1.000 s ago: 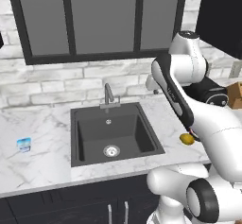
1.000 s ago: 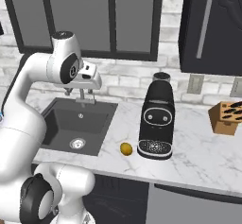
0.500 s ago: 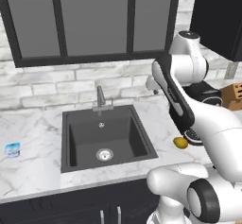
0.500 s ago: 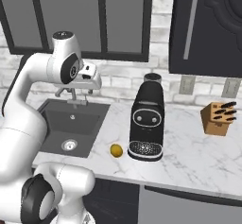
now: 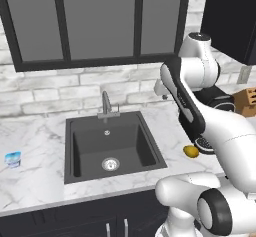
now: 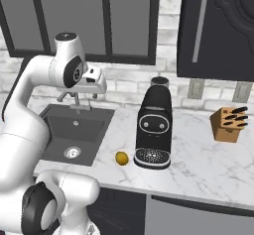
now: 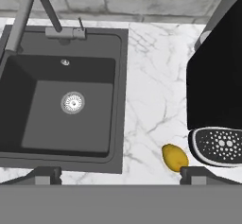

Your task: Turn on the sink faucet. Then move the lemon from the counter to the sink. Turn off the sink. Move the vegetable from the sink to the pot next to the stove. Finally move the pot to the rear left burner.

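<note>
1. The claw point(image 7: 115, 175) is wide open and holds nothing; its tips stand at the bottom of the hand view.
2. The lemon point(image 7: 175, 157) lies on the bench point(image 7: 151, 100), lower right, between the sink point(image 7: 28, 138) and the black coffee machine point(image 7: 215, 81).

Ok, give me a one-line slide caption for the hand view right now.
Open gripper looks down on the dry sink, faucet and lemon beside the coffee machine.

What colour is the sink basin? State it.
Dark grey sink, with a round silver drain ring; the hand view shows it best.
</note>
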You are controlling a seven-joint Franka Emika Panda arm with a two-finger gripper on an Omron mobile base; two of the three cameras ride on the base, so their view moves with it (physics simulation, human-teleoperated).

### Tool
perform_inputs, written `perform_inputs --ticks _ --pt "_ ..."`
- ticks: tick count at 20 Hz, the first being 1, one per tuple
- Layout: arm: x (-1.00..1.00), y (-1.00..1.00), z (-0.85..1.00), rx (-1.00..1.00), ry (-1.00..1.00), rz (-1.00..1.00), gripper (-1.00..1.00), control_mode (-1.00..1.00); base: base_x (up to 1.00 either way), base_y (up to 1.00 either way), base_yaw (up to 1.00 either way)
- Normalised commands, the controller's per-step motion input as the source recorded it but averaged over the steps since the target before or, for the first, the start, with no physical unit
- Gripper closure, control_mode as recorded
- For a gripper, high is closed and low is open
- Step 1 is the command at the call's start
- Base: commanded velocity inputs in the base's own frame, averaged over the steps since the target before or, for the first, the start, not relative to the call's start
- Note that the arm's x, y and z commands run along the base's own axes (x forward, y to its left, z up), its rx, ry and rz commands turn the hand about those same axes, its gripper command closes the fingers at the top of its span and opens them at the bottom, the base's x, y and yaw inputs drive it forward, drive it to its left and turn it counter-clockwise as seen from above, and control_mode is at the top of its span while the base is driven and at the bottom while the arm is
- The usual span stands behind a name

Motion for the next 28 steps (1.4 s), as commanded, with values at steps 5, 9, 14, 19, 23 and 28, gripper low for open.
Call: perform_inputs --ticks 5,9,14,19,23,28 --pt "-0.01 -0.06 -0.07 0.00 -0.03 0.00 -1.00 -1.00 0.00 0.00 0.00" --pt "-0.34 -0.01 -0.72 0.00 0.00 0.05 -1.00 -1.00 0.00 0.00 0.00" --pt "-0.51 0.01 -0.60 0.00 -0.01 0.15 -1.00 -1.00 0.00 0.00 0.00" --pt "-0.28 0.12 -0.11 0.00 -0.13 0.20 -1.00 -1.00 0.00 0.00 0.00" --pt "0.12 0.62 0.00 0.01 -0.24 0.14 -1.00 -1.00 0.00 0.00 0.00" --pt "0.04 0.27 0.00 0.00 -0.07 0.05 -1.00 -1.00 0.00 0.00 0.00"
